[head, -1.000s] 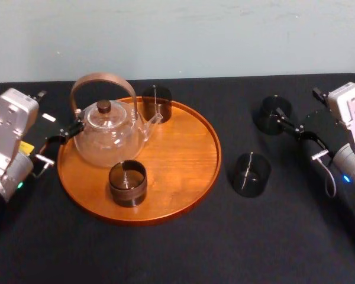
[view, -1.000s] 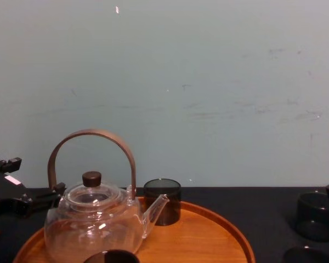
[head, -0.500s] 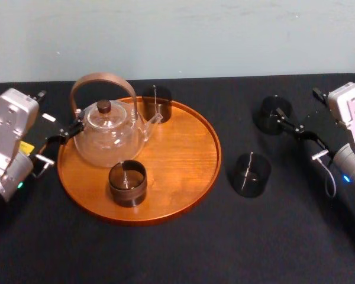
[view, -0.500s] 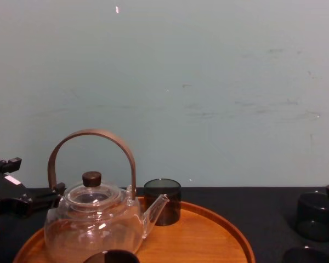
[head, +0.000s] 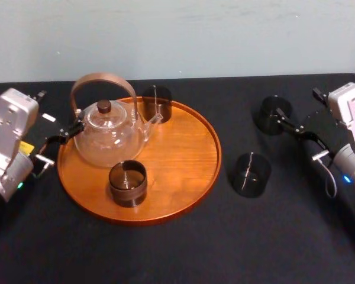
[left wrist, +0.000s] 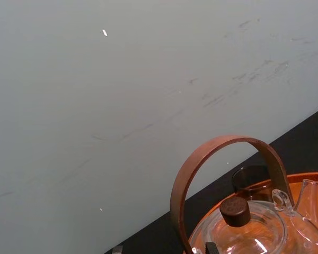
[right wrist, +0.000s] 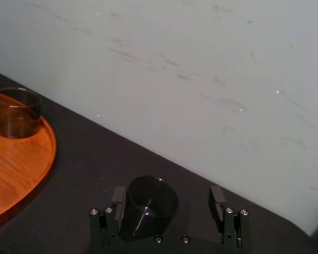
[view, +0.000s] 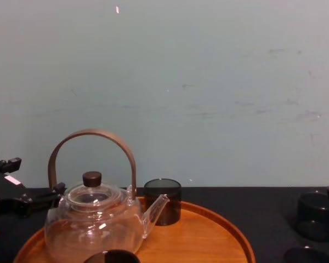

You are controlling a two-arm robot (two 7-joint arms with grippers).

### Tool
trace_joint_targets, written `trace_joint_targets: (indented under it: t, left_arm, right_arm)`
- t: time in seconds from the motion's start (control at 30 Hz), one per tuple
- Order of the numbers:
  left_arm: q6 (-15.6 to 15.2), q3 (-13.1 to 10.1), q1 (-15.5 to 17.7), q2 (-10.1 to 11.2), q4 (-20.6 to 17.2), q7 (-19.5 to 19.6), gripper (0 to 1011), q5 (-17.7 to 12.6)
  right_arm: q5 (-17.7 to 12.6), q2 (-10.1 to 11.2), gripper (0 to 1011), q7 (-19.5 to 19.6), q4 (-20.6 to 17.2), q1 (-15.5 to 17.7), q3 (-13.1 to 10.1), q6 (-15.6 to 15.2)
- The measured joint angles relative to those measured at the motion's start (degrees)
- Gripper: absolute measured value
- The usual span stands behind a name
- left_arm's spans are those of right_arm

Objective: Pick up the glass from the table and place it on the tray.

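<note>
Two dark smoky glasses stand on the black table (head: 177,248), right of the tray: a far glass (head: 272,114) (right wrist: 148,203) (view: 317,215) and a near glass (head: 251,173). My right gripper (head: 297,131) (right wrist: 167,200) is open just right of the far glass, which sits in front of the gap, closer to one finger (right wrist: 118,198) and untouched. The round orange-brown tray (head: 201,171) (view: 230,233) carries a glass teapot (head: 109,133) and two more dark glasses, one (head: 157,102) at its back rim and one (head: 128,183) at its front. My left gripper (head: 62,142) is open and idle at the tray's left edge.
The teapot's arched brown handle (left wrist: 222,153) rises beside the left gripper. A pale wall runs behind the table's back edge. Bare black tabletop stretches in front of the tray, and the tray's right half has open wood.
The right gripper has shifted very slightly by the far glass. The glasses, teapot, tray and left arm stand as before.
</note>
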State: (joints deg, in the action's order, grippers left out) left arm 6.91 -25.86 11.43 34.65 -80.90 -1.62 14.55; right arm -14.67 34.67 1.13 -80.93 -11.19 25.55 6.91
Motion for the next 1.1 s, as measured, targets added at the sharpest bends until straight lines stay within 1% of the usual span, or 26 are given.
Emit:
trace_joint_targets:
  t: [0.17, 0.27, 0.3, 0.43, 0.5, 0.6, 0.7, 0.73, 0.8, 1.1]
  left_arm:
    - [0.0, 0.0, 0.0, 0.0, 0.0, 0.0, 1010, 0.0]
    - [0.0, 0.0, 0.0, 0.0, 0.0, 0.0, 1009, 0.0]
    - [0.0, 0.0, 0.0, 0.0, 0.0, 0.0, 1009, 0.0]
    - [0.0, 0.0, 0.0, 0.0, 0.0, 0.0, 1010, 0.0]
    - [0.0, 0.0, 0.0, 0.0, 0.0, 0.0, 1009, 0.0]
    - [0.0, 0.0, 0.0, 0.0, 0.0, 0.0, 1010, 0.0]
    - [0.0, 0.0, 0.0, 0.0, 0.0, 0.0, 1010, 0.0]
    - [0.0, 0.0, 0.0, 0.0, 0.0, 0.0, 1009, 0.0]
    - [0.0, 0.0, 0.0, 0.0, 0.0, 0.0, 1010, 0.0]
    - [0.0, 0.0, 0.0, 0.0, 0.0, 0.0, 1010, 0.0]
  right_arm:
    - [-0.49, 0.52, 1002, -1.67, -1.41, 1.58, -0.77, 0.03]
    - [-0.54, 1.26, 1002, -2.85, -3.24, 3.11, -1.06, 0.14]
    - [-0.85, 1.65, 1002, -3.53, -4.37, 4.02, -1.29, 0.26]
    - [-1.83, 2.5, 1002, -5.08, -6.97, 6.34, -2.0, 0.64]
    - [-2.32, 2.8, 1002, -5.58, -7.94, 7.3, -2.38, 0.78]
    - [-3.01, 3.56, 1002, -6.42, -10.39, 9.73, -3.18, 0.84]
    - [-3.37, 3.89, 1002, -6.95, -11.76, 11.14, -3.52, 0.91]
    - [-3.46, 4.07, 1002, -7.29, -12.57, 12.06, -3.68, 1.01]
    - [-3.64, 4.25, 1002, -7.75, -13.6, 13.35, -3.91, 1.2]
    - [-4.27, 4.05, 1002, -10.31, -15.41, 16.35, -3.93, 1.57]
